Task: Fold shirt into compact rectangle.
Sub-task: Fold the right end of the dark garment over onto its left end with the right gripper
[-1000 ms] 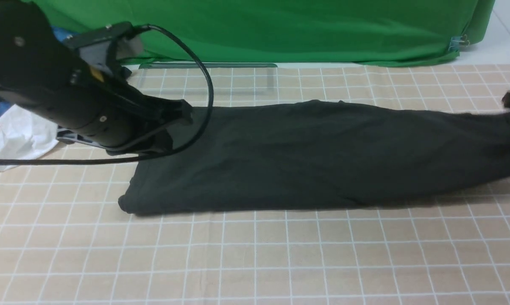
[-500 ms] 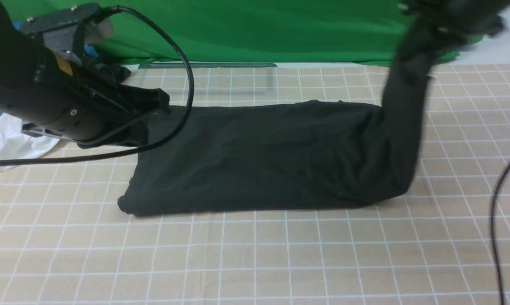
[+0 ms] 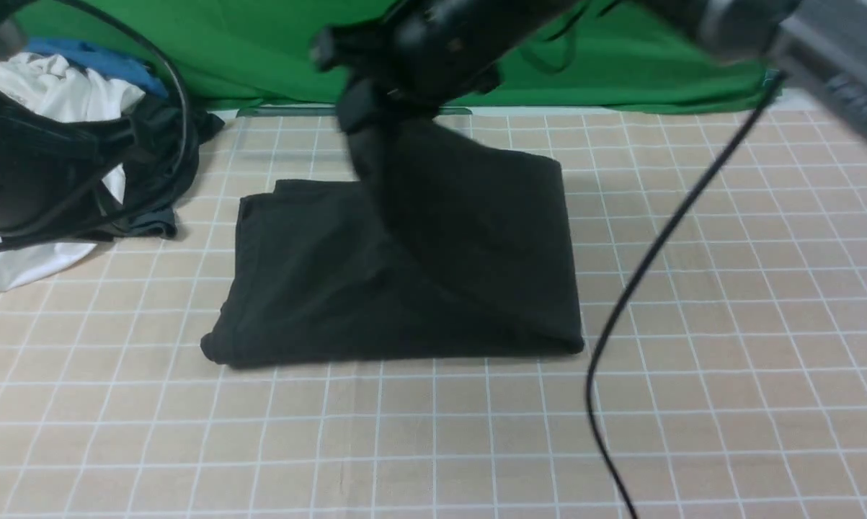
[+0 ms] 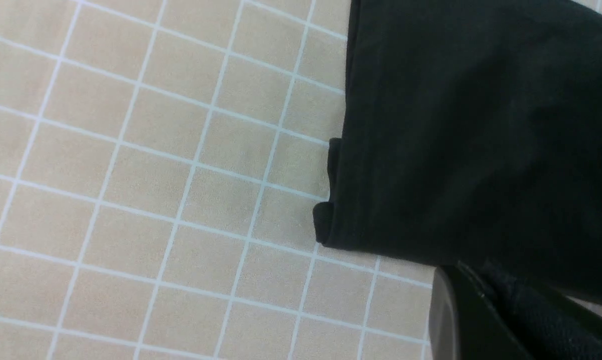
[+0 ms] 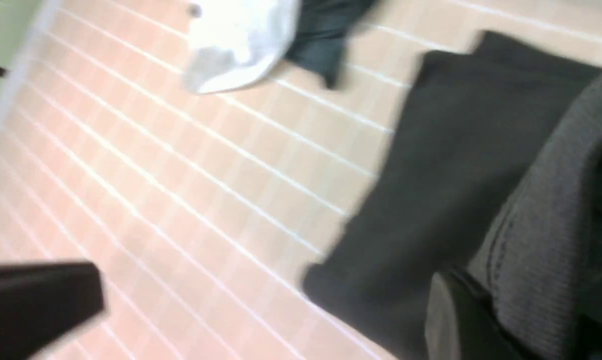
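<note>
The black shirt (image 3: 310, 288) lies mid-table on the checked cloth (image 3: 433, 432). Its right end rises in a tent to the blurred right gripper (image 3: 365, 108), and I cannot tell whether the fingers pinch it. The left gripper (image 4: 486, 315) is near the shirt's left edge, its grip equally unclear, with a white garment (image 3: 58, 94) close by.

The right gripper (image 3: 361, 108) hangs over the far edge of the shirt (image 3: 310, 288), one end of which rises to it. Below it and to its left the rest of the shirt lies flat on the table (image 3: 433, 447); the raised part slopes down to its right. Well to its left lies a heap of clothes (image 3: 65, 94), the left arm (image 3: 15, 180) in front of the heap. Behind the gripper hangs a curtain (image 3: 656, 72).
</note>
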Motion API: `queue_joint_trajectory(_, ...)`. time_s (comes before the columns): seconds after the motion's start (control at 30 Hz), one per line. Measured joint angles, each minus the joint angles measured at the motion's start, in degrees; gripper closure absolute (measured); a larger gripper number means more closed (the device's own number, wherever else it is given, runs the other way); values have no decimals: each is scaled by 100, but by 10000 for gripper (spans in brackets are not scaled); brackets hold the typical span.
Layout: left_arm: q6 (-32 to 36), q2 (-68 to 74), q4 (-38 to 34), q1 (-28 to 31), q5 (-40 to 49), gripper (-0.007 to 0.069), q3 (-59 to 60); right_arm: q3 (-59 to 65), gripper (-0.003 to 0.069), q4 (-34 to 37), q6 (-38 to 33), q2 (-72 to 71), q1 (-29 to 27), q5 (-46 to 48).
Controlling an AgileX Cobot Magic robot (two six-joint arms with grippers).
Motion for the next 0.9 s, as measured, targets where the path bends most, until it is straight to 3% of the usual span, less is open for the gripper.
queue_joint_trajectory(0.4,118,-1,-142,5,-5,573,0,-97,536,312,29,1027,665,-1553)
queue_joint_trajectory(0.5,125,-1,-142,5,-5,573,0,-103,486,341,58,1212,741,-1996)
queue_joint_trajectory(0.6,125,-1,-142,5,-5,573,0,-103,347,505,148,1448,810,-2376)
queue_joint_trajectory(0.73,125,-1,-142,5,-5,573,0,-103,277,552,148,1490,817,-2285)
queue_joint_trajectory(0.9,125,-1,-165,5,-5,573,0,-177,286,536,-359,1291,566,-1503)
